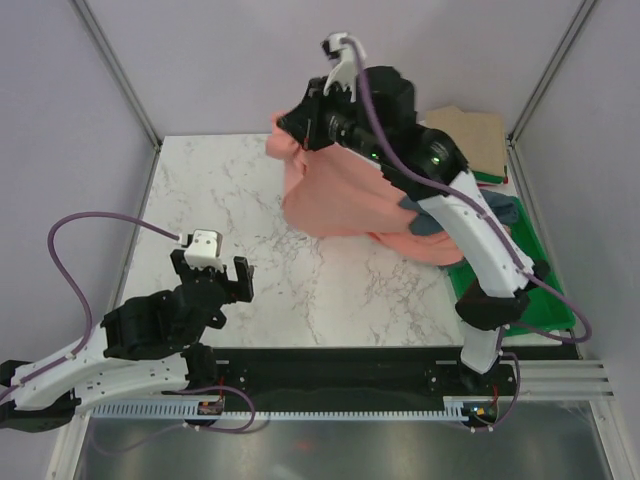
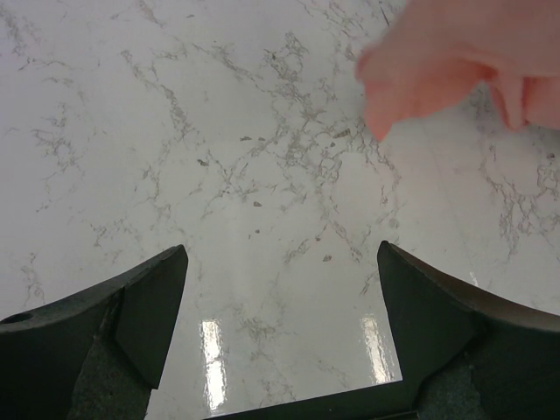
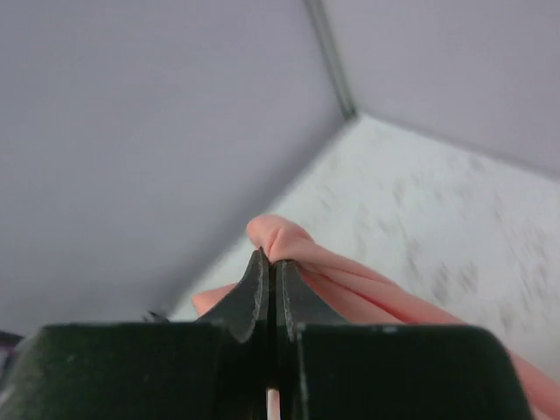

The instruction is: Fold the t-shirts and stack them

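Right jaws clamped on salmon-pink t-shirt [image 1: 335, 195]; left jaws apart over table [image 1: 220, 180].

You have two grippers in view: the left gripper [image 1: 212, 272] and the right gripper [image 1: 287, 122]. Count three distinct t-shirts: one salmon-pink t-shirt [image 1: 330, 195], one tan t-shirt [image 1: 470, 135] and one blue-grey t-shirt [image 1: 503, 213]. There is one green tray [image 1: 548, 300]. Any shirts stacked beneath these cannot be counted.

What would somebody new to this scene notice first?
The salmon-pink t-shirt hangs in a bunched drape over the far middle of the marble table, pinched at its top by the shut right tool. Next, the left tool sits near the front left, open and holding nothing, and more shirts are lying by the green tray at the right edge.
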`<state>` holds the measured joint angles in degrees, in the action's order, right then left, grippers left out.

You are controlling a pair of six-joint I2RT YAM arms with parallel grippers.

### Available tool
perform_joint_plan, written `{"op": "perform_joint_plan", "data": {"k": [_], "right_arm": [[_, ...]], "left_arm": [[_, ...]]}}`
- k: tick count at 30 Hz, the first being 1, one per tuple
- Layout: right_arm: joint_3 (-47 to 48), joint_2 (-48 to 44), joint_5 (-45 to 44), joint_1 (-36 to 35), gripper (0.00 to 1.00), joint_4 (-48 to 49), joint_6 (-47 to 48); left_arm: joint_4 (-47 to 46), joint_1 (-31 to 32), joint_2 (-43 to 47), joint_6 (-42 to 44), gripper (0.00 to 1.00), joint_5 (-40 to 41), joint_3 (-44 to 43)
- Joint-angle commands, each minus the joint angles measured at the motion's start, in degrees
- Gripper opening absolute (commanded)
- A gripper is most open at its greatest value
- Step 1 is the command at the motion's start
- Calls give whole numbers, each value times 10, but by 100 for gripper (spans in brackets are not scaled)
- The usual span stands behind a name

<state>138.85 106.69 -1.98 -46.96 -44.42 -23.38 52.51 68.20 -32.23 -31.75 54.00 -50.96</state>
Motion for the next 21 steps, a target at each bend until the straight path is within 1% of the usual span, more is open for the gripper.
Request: {"op": "perform_joint_plan", "data": {"k": [1, 2, 3, 4, 5, 7, 8, 9, 10, 11, 12, 13, 15, 16, 17, 20, 21], "right_arm": [[86, -50, 74, -16, 0, 112, 9], [0, -100, 69, -15, 0, 200, 9], [-27, -118, 57, -11, 0, 221, 9], [-44, -130, 24, -1, 0, 229, 13], [-60, -140, 10, 7, 0, 230, 12], [-125, -152, 9, 40, 0, 232, -3], [-186, -155, 10, 49, 3, 234, -18], [-217, -158, 7, 57, 16, 230, -24], [-246, -163, 15, 66, 40, 225, -26], [-301, -163, 35, 67, 85, 205, -12], [-324, -162, 44, 68, 96, 190, -7], [-348, -159, 48, 67, 98, 174, -4], [-429, -169, 9, 67, 98, 148, 11], [-461, -190, -19, 67, 98, 150, 15], [-512, -200, -71, 68, 98, 149, 19], [-563, -215, -143, 93, 98, 112, 32], [-571, -214, -155, 113, 98, 103, 35]], "left_arm": [[0, -4, 8, -26, 96, 31, -19], [1, -4, 9, -29, 97, 33, -20], [3, -4, 10, -29, 96, 33, -19], [3, -5, 15, -31, 96, 34, -19], [4, -5, 16, -31, 96, 34, -20], [6, -5, 20, -34, 96, 36, -20], [6, -5, 20, -35, 96, 36, -20], [7, -5, 22, -36, 96, 36, -20], [7, -5, 22, -37, 96, 36, -20], [7, -5, 22, -38, 97, 36, -20], [8, -4, 22, -38, 96, 36, -19], [8, -5, 22, -39, 96, 36, -19], [8, -4, 20, -40, 96, 35, -19], [8, -5, 19, -39, 96, 35, -19], [8, -4, 15, -40, 96, 35, -19], [8, -5, 9, -39, 96, 34, -19], [9, -5, 4, -39, 96, 34, -20]]}}
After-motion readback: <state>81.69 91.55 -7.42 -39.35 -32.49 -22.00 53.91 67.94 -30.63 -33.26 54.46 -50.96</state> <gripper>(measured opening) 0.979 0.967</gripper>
